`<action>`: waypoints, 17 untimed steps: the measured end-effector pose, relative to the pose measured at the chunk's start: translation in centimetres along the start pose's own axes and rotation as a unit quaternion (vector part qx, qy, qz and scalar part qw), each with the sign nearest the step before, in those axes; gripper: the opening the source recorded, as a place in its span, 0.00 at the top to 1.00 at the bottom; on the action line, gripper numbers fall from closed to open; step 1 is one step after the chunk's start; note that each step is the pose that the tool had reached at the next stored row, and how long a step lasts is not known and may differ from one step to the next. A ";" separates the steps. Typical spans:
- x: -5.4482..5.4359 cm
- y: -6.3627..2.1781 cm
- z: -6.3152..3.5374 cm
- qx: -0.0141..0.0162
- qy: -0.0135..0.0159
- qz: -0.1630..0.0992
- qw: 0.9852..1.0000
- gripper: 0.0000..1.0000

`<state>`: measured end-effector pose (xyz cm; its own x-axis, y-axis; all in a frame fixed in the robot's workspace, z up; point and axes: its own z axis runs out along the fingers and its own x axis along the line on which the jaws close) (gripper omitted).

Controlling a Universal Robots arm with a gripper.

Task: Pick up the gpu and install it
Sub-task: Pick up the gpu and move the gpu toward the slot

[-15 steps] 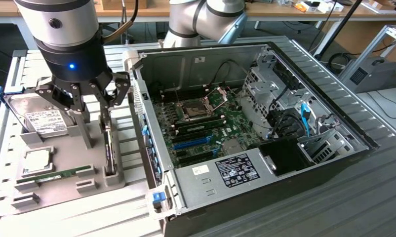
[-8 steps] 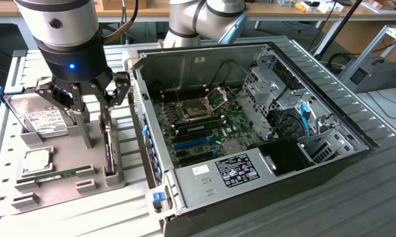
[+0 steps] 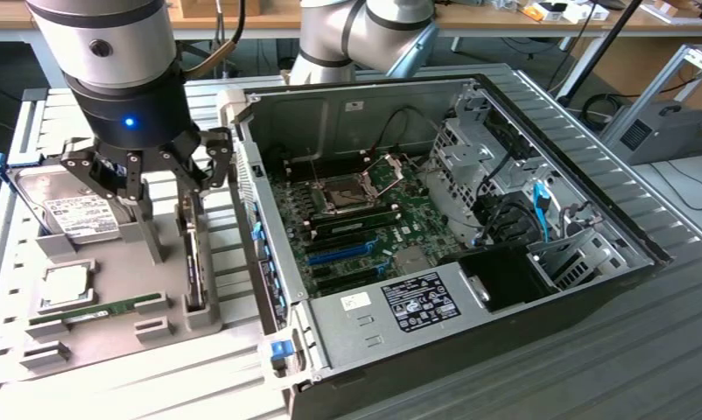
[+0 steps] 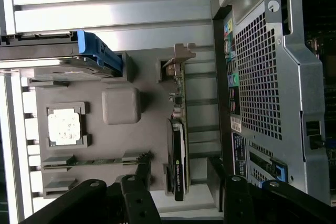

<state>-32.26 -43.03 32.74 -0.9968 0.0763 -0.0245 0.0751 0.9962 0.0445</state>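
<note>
Wrist view: the claw [image 4: 178, 167] stands wide open and holds nothing. Its two fingers [image 4: 138, 196] are still above the gpu's top edge, so the card sits below them untouched. The gpu stands on its long edge in a slot of the gray holder tray [image 4: 113, 148], just beside the back panel of the computer case [image 4: 273, 93]. This upright seating appears intended to leave both flat faces free for a pinch across the card's thin dimension. The gpu is a thin, flat card with a green board, a black face and a pale metal bracket [image 4: 178, 56] at the end away from the claw. The same tray carries a hard drive [image 3: 77, 210], a processor chip [image 3: 68, 284] and a memory stick [image 3: 106, 308] (each in its own recess, well apart from the fingers). The case lies on its side with the cover off, which exposes the blue card slot [image 3: 333, 255] from above.
</note>
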 end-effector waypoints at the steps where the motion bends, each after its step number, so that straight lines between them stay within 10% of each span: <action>1: 0.0 -0.01 0.15 0.000 0.000 0.000 1.000 0.44; 17: 0.0 -0.04 0.84 0.000 0.000 0.000 1.000 0.44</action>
<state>-32.26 -43.02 31.90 -0.9968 0.0763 -0.0245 0.0751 0.9962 0.0444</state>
